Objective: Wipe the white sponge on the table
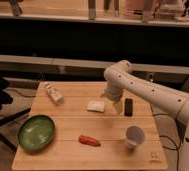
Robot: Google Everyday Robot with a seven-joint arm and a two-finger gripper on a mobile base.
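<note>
The white sponge point(95, 105) lies flat near the middle of the light wooden table point(68, 150), slightly toward the back. My white arm reaches in from the right and bends down over the table. Its gripper point(118, 105) hangs low just to the right of the sponge, a short gap away from it. The gripper is open, and nothing shows between its fingers.
A green bowl point(36, 132) sits at the front left, a red oblong item point(89, 140) at the front middle, and a white cup point(135, 136) at the front right. A whitish bottle point(52, 93) lies at the back left. A black oblong thing point(129, 106) is right of the gripper.
</note>
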